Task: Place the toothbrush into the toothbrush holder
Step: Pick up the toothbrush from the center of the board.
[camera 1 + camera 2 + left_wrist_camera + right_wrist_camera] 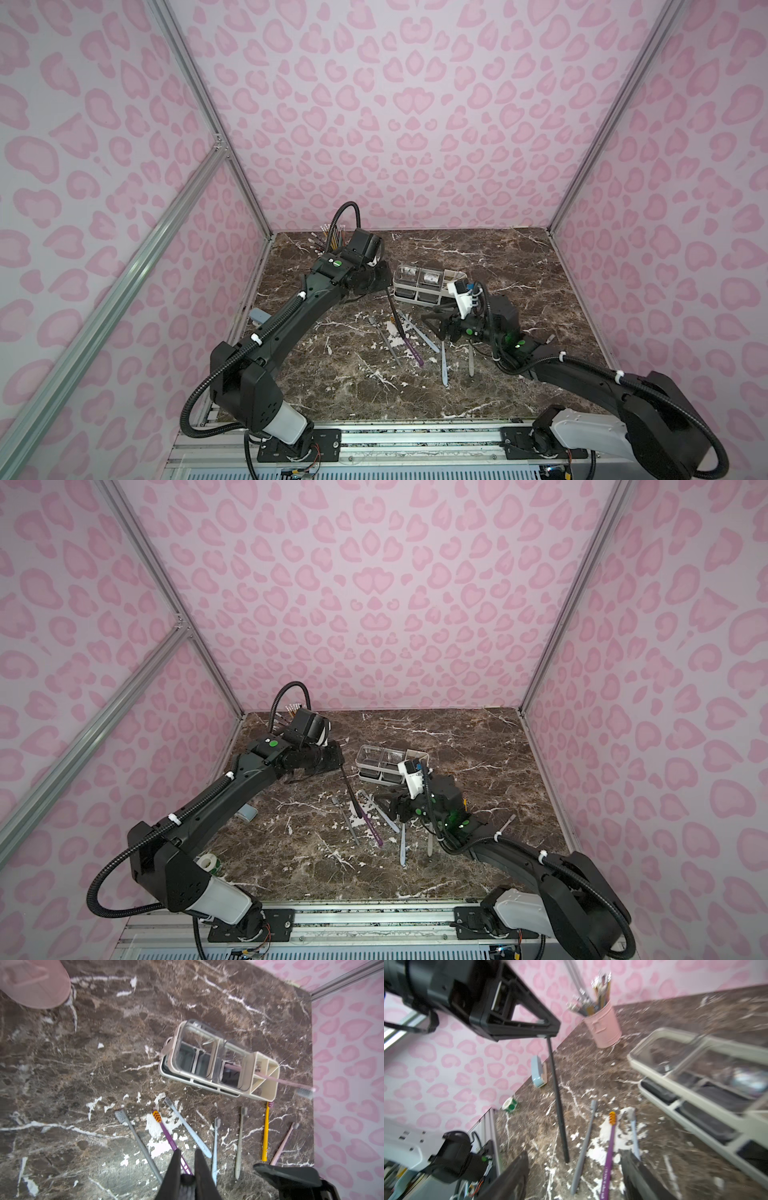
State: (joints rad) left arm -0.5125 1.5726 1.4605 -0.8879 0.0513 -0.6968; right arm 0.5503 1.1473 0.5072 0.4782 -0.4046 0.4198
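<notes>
Toothbrushes (188, 1128) strewn beside holder (264, 1093), left claw (187, 1154) gripping black toothbrush (557, 1095), right claw (575, 1167) open

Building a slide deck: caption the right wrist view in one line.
Left gripper holds a dark toothbrush hanging over the table; right gripper open near the toothbrush holder.

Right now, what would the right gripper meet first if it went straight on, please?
Either the purple toothbrush or the black toothbrush held by the left gripper, both ahead of the open right gripper; depth is unclear, so I can't tell which it would meet first.
</notes>
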